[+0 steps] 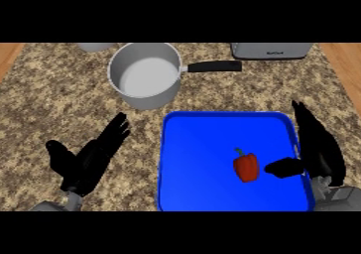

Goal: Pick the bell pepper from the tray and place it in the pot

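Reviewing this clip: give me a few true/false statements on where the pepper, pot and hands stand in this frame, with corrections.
1. The bell pepper lies in the blue tray. True.
2. The pot already holds the pepper. False: it shows nothing inside.
3. The right hand is open beside the pepper. True.
4. The left hand holds the pot's handle. False: it hovers open above the counter, left of the tray.
5. The pot's handle points right. True.
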